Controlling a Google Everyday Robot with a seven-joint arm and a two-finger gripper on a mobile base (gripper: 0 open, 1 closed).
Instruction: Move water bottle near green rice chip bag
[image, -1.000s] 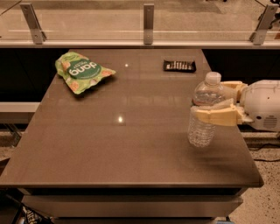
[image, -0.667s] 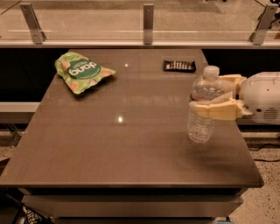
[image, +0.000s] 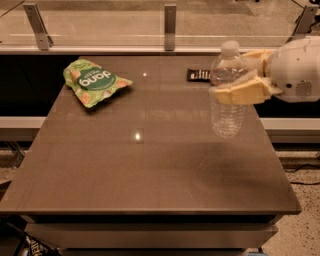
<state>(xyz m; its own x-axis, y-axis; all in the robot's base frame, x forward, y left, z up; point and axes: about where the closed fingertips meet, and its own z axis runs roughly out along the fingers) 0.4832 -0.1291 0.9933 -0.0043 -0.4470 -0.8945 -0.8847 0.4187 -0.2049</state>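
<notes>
The water bottle (image: 227, 107) is a clear ribbed bottle with a white cap, upright at the right side of the table and lifted a little off its top. My gripper (image: 239, 80) comes in from the right and is shut on the bottle's upper body, one tan finger (image: 240, 93) across its front, the other behind it. The green rice chip bag (image: 93, 81) lies flat at the far left of the table, well apart from the bottle.
A small flat black bar (image: 199, 75) lies at the far edge, just left of the bottle's neck. The brown table (image: 145, 165) stands in front of a glass rail with metal posts (image: 170, 21). Floor shows at the lower right.
The gripper has lifted the bottle higher off the table and carried it slightly to the left and toward the far side.
</notes>
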